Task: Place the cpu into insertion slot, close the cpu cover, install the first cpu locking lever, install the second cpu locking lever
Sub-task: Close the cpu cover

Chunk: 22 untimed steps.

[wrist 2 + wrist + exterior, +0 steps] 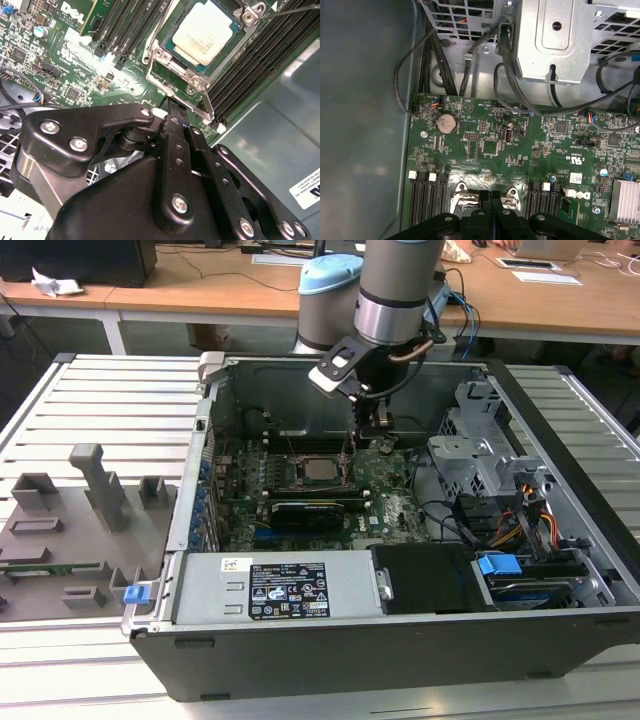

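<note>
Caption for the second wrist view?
Shut black claw beside the pale silver square cpu framed by its grey metal cover.

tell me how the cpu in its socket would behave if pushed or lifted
Likely stiff and light: the cpu is a thin flat square with a metal top. Lying flat, it shouldn't roll or tip. The metal frame around it would probably block sliding.

A: The arm (400,290)?
B: Silver-grey tube, pale blue joint cap (330,275), a cable (412,352) looped at the wrist.
A: And the claw (171,107)?
B: Black, glossy, rounded links (75,135), studded with silver screws (180,203).
</note>
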Tool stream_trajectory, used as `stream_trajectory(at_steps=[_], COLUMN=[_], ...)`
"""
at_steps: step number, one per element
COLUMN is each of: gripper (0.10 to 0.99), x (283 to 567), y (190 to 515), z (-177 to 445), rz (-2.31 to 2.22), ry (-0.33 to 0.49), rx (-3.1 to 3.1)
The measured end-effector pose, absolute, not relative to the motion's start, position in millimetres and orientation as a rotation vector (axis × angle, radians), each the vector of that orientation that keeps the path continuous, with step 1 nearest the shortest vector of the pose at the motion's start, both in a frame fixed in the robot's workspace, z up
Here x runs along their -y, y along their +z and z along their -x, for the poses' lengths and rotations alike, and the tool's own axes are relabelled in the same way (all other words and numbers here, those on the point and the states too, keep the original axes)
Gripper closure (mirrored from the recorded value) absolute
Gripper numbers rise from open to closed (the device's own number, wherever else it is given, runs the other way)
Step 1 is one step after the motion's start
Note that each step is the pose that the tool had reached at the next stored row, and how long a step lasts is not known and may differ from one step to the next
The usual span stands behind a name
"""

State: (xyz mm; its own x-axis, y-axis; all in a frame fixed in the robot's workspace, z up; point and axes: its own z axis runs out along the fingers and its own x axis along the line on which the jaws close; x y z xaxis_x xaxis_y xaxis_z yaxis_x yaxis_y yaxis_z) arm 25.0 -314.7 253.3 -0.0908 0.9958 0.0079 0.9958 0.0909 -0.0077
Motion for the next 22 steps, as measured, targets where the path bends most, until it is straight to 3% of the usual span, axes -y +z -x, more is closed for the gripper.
stream_trajectory(at_steps=[22], gripper=[0.980], x=[314.7], y=[239.8], z=[-6.2], rz=[2.111], ry=[0.000], rx=[2.312])
